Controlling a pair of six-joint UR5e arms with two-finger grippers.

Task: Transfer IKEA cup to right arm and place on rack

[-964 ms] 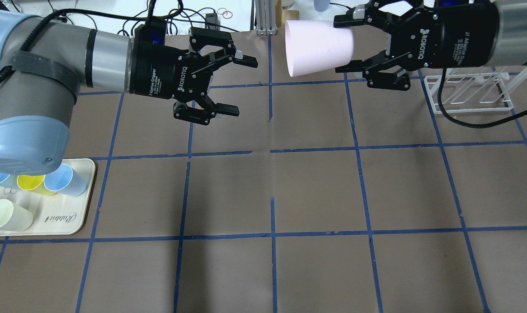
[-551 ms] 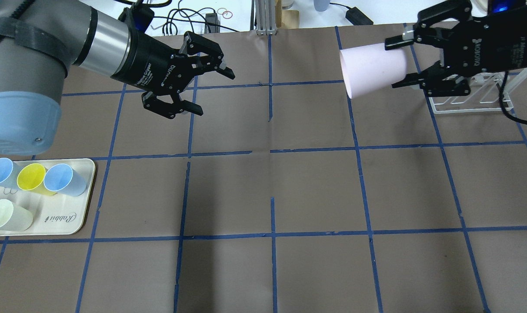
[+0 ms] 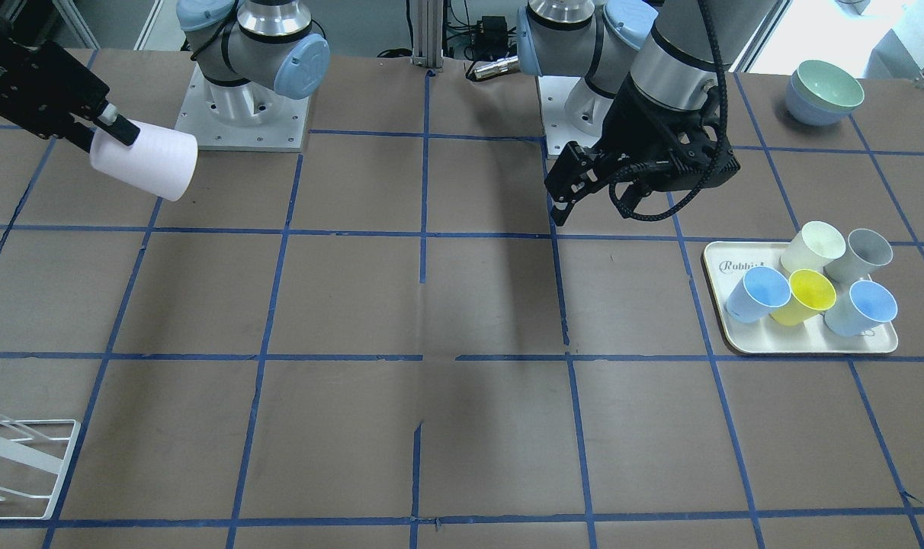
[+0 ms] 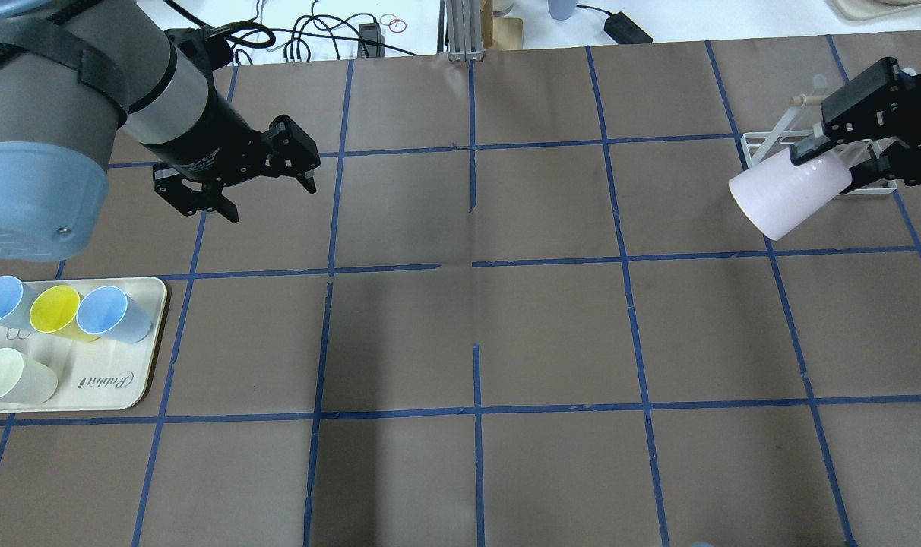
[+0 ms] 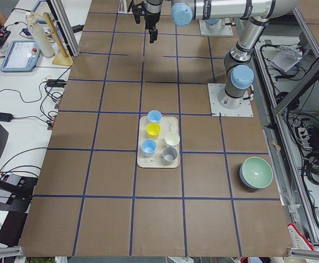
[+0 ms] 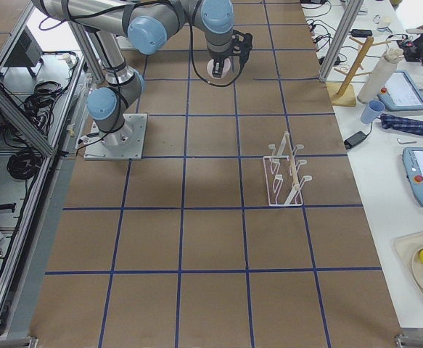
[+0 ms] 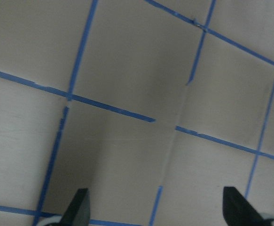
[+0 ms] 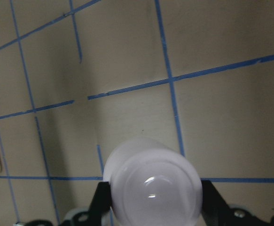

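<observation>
The pale pink IKEA cup (image 4: pixel 783 196) lies sideways in the air, held by its base in my right gripper (image 4: pixel 833 163), which is shut on it. Its mouth points left and down. It hangs just in front of the white wire rack (image 4: pixel 764 139) at the far right. The right wrist view shows the cup (image 8: pixel 153 183) between both fingers, and the front view shows it (image 3: pixel 145 162) at the upper left. My left gripper (image 4: pixel 270 199) is open and empty at the far left, above the table. The left wrist view shows only its two fingertips (image 7: pixel 78 209) over bare table.
A cream tray (image 4: pixel 118 389) at the front left holds light blue, yellow, cream and grey cups. Stacked bowls (image 3: pixel 824 93) stand near the left arm's base. The rack (image 6: pixel 284 181) stands alone on the brown, blue-taped table, and cables lie beyond the far edge.
My right gripper has carried the pink cup right and down to the rack. My left gripper has drawn back to the left, still open and empty.
</observation>
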